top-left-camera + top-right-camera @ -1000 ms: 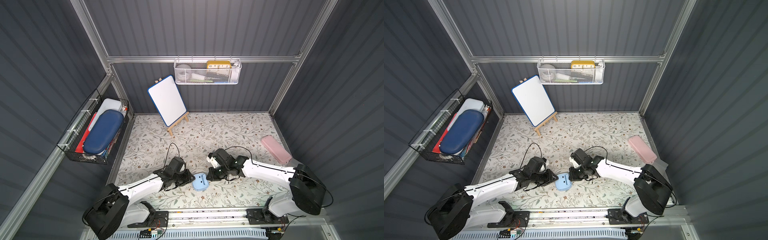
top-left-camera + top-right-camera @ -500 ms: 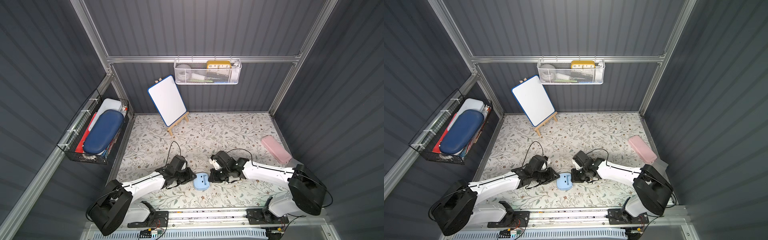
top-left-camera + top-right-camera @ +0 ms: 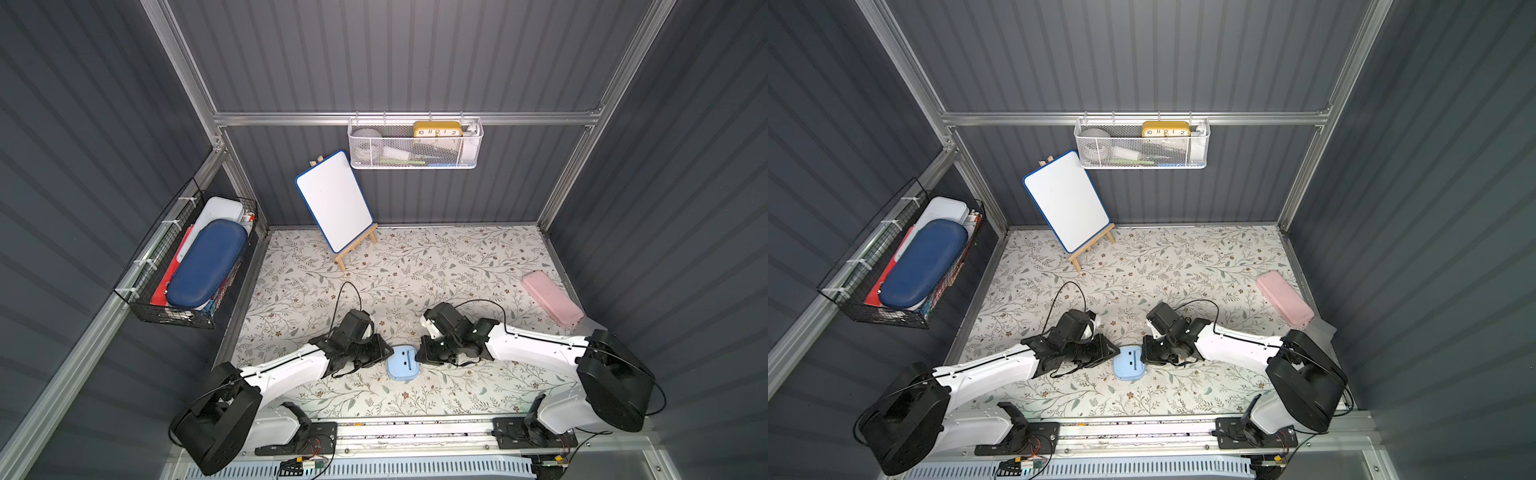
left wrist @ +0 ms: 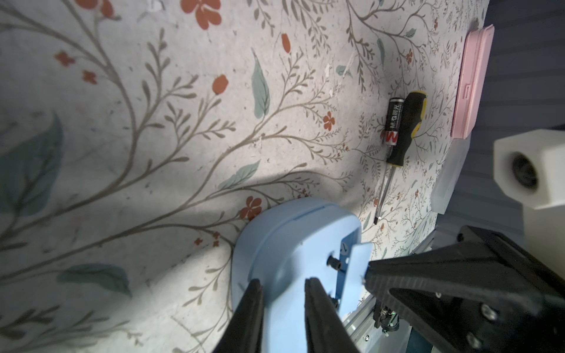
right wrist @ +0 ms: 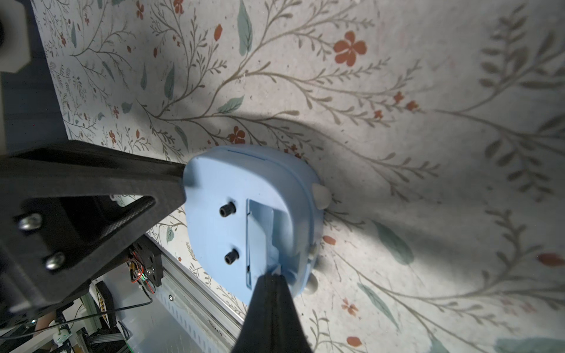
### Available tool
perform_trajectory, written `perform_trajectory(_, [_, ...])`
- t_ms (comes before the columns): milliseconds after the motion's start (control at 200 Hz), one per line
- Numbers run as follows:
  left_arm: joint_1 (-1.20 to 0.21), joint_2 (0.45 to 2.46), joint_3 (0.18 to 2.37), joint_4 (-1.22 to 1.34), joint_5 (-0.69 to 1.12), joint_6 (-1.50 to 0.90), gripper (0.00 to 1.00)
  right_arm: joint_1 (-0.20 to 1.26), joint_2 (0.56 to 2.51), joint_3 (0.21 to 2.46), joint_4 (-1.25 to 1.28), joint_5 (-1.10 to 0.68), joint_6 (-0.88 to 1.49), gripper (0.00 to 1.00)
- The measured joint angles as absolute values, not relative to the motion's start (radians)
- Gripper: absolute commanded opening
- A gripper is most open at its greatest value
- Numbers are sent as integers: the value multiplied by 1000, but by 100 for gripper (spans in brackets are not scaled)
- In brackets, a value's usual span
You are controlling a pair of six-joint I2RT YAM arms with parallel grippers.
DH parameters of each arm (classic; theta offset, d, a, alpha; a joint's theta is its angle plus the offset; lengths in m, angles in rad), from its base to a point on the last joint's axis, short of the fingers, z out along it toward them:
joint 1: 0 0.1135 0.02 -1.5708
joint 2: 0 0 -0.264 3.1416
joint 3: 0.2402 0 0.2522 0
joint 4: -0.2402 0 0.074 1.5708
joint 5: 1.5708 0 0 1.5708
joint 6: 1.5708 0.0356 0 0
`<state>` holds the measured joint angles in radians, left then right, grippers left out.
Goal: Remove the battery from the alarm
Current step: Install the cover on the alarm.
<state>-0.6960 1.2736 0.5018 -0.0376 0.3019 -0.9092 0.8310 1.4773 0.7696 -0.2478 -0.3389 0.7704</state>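
battery, a small slim dark cylinder with a metallic end, already lies on the floral table just beside the black-and-yellow-handled screwdriver, well apart from the pale-blue rounded-square plastic alarm. the alarm lies face down and its open compartment shows no battery, so removal looks done; only letting go seems left. left gripper pinches the alarm's edge narrowly. right gripper is closed at the lifted compartment door. since the earlier frames the alarm has stayed put and both arms have barely shifted.

Alarm pale blue. Battery black, red band, white lettering. Screwdriver handle black-yellow. Bench cream, grey-brown twigs, red flowers, green leaves. Case pink. Whiteboard white, blue rim.
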Motion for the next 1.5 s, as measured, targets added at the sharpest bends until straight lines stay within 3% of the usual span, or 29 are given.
perform_trajectory(1496, [-696, 1258, 502, -38, 302, -906, 29, 800, 1510, 781, -217, -385, 768, 0])
